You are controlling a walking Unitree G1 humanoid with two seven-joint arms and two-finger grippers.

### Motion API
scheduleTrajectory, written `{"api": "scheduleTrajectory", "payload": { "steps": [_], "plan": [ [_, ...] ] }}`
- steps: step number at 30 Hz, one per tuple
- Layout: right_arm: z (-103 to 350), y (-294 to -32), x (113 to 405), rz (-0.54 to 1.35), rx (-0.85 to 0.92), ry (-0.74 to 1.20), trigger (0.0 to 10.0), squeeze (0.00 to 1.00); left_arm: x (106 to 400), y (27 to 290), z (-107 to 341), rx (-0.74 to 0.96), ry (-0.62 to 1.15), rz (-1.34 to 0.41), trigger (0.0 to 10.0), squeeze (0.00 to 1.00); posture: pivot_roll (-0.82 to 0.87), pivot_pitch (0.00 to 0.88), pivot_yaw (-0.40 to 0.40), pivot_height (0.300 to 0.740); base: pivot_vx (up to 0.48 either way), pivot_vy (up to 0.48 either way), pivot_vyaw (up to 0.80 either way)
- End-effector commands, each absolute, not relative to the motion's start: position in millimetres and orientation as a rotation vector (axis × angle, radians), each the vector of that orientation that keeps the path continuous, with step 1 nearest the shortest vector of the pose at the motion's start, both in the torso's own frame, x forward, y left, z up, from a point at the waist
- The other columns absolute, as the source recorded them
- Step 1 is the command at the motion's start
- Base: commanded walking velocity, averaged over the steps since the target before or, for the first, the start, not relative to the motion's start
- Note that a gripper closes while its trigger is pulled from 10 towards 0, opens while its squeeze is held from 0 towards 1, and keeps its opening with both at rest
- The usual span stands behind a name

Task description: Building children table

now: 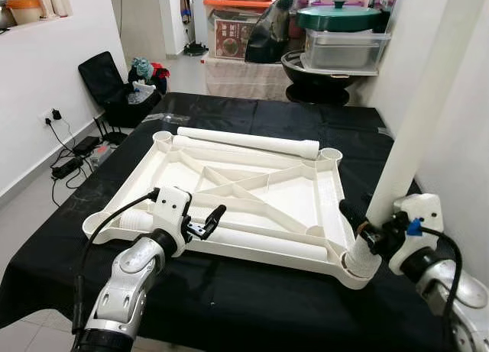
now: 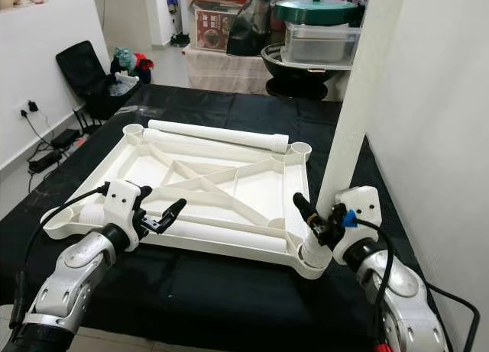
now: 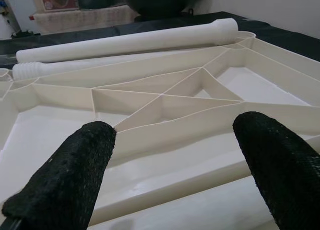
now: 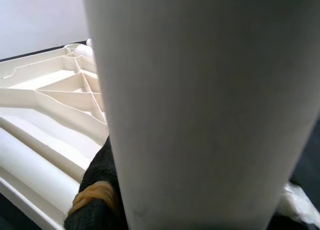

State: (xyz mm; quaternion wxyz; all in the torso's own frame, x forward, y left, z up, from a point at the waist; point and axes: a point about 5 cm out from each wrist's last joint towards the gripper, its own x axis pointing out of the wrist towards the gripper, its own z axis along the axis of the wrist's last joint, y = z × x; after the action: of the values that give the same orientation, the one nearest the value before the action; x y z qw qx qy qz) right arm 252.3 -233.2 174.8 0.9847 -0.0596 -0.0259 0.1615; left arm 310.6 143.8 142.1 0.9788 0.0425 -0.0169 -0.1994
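A white plastic tabletop (image 1: 252,192) lies upside down on a black cloth, its ribs facing up. One white leg (image 1: 428,108) stands nearly upright in the near right corner socket (image 1: 359,272), leaning slightly; my right gripper (image 1: 365,234) is shut on its lower end. A second leg (image 1: 248,142) lies along the far rim, and a third leg (image 1: 267,243) lies along the near rim. My left gripper (image 1: 208,222) hovers open over the near left part of the tabletop, nothing between its fingers (image 3: 70,182).
The black cloth (image 1: 252,306) covers a low platform with its front edge near me. A white wall (image 1: 466,138) stands close on the right. Cables and a power strip (image 1: 72,165) lie on the floor to the left. Boxes and pots (image 1: 336,39) are stacked behind.
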Motion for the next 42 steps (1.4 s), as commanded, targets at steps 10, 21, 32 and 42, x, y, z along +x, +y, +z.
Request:
{"api": "scheduleTrajectory", "payload": {
  "steps": [10,21,32,42],
  "plan": [
    [157.5,-217.8,246.1,0.425,-0.060,-0.005,0.0,0.00,314.4,146.1,140.8,0.079,-0.027,-0.396,10.0,0.00,0.01,0.000,-0.035,0.740,0.000,0.000,0.00],
    [155.0,-174.9,241.8,0.620,0.138,-0.043,0.0,0.00,315.5,148.1,139.4,0.033,-0.010,-0.386,10.0,0.00,0.02,0.000,-0.048,0.740,0.000,0.000,0.00],
    [143.9,-160.9,234.7,0.652,0.109,-0.019,0.0,0.00,315.4,148.8,135.7,0.038,0.000,-0.382,10.0,0.00,0.02,0.000,-0.043,0.740,0.000,0.000,0.00],
    [143.0,-170.7,231.3,0.712,0.057,-0.006,0.0,0.00,317.7,148.9,134.0,0.041,0.007,-0.390,10.0,0.00,0.02,0.000,-0.041,0.740,0.000,0.000,0.00]
  ]
}}
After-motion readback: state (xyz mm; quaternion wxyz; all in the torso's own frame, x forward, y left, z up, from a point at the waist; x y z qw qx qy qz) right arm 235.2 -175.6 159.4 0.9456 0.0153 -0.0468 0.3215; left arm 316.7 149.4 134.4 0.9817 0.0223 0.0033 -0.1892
